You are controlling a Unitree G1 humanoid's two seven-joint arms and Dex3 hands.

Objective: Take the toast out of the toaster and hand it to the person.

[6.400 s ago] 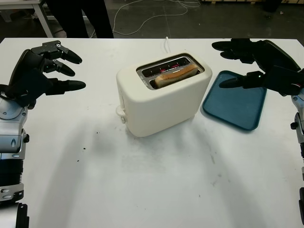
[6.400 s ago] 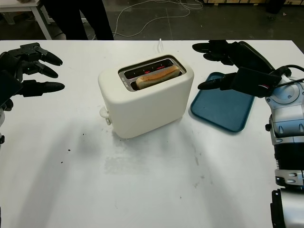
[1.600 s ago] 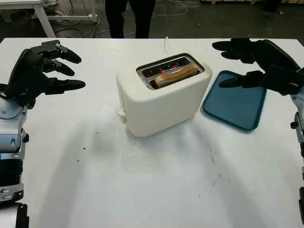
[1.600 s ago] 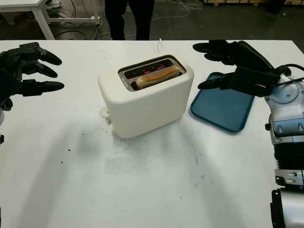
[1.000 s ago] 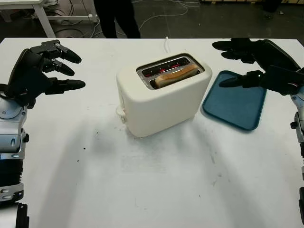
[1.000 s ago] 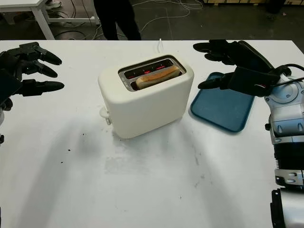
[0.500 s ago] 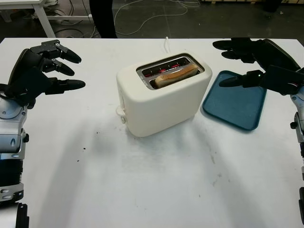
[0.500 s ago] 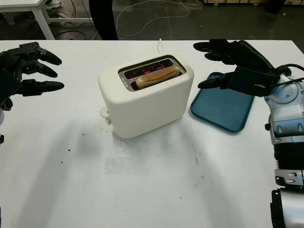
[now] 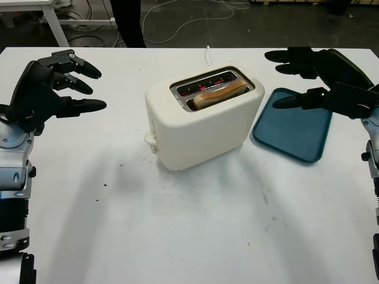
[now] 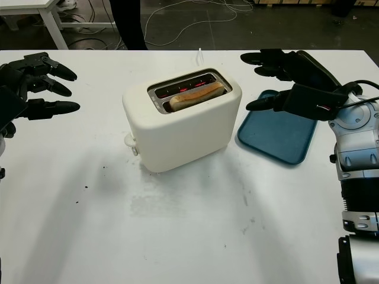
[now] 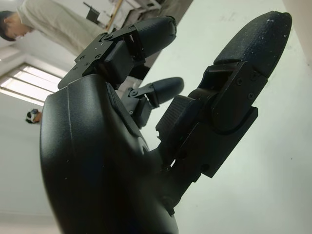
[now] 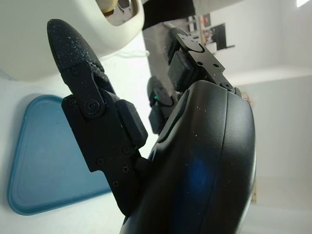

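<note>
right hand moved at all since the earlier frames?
No. The right hand hangs open over the far edge of the blue tray, in the same spot relative to the tray and toaster as before.

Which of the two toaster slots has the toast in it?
The slot nearer the robot: the toast sticks up from it, while the far slot of the toaster shows only glowing red inside.

No legible text, label, brand or number on anything in view.
</note>
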